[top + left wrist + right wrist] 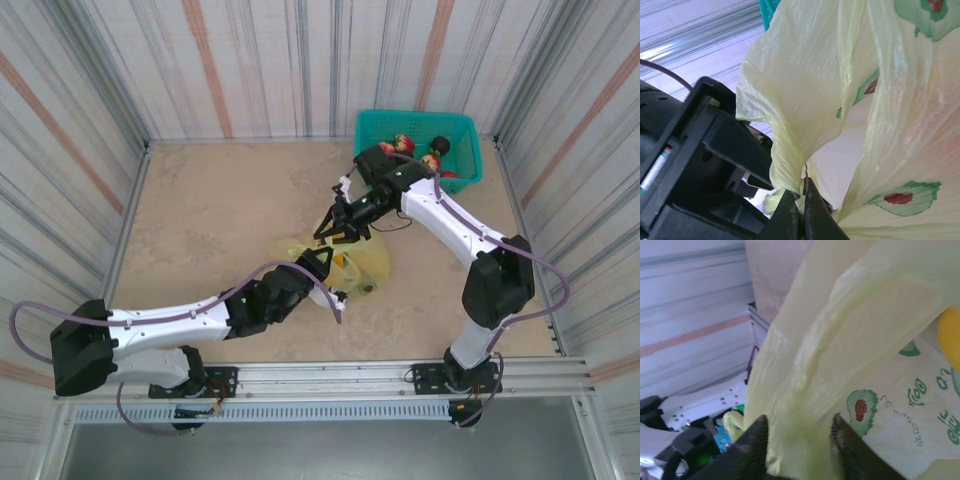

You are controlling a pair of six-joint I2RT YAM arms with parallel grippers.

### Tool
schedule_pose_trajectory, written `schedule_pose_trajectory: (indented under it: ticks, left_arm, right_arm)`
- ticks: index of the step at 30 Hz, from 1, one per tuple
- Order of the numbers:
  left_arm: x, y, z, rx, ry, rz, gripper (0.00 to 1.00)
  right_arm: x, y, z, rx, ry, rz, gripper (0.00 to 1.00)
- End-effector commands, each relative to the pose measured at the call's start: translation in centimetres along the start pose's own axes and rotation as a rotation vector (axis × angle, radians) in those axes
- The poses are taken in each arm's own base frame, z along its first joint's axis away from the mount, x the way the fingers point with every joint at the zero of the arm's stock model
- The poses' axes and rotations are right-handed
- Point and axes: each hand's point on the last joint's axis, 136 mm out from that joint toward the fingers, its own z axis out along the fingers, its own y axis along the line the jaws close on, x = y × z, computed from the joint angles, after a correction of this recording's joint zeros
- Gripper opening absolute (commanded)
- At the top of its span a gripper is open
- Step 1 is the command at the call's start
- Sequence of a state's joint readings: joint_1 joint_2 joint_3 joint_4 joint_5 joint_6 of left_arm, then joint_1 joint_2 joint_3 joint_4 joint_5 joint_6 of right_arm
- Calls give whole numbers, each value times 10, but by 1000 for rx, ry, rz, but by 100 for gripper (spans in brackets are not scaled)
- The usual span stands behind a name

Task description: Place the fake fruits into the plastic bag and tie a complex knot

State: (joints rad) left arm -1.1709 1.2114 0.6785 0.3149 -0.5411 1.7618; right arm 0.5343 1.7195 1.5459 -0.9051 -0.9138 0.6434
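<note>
A: Pinching the thin translucent yellow-green plastic bag (805,100) with left gripper (801,192), jaws pressed together?
B: Yes. Straddling another fold with right gripper (799,435); unclear whether clamped. Lying on beige table (220,220), between both arms.

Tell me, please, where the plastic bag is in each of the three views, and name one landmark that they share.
Top external: the plastic bag lies mid-table, between the two arms' ends.
Left wrist: it spreads over the middle and right, with avocado prints.
Right wrist: it runs from bottom centre to the upper right.
Shared landmark: the striped wall, at the left in both wrist views.
</note>
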Motion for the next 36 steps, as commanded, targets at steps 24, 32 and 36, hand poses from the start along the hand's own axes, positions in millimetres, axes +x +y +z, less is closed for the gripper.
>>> schedule_pose_trajectory:
  ticks: [24, 32, 36]
  left_arm:
    - [-23, 23, -20, 414, -167, -583, 5]
    - [-38, 26, -40, 668, -183, -832, 12]
    - [-31, 25, -42, 684, -139, -917, 22]
  right_arm:
    - [-18, 1, -37, 24, -265, -207, 0]
    - [-24, -8, -32, 13, -310, -178, 0]
    - [-23, -12, -28, -1, -310, -171, 0]
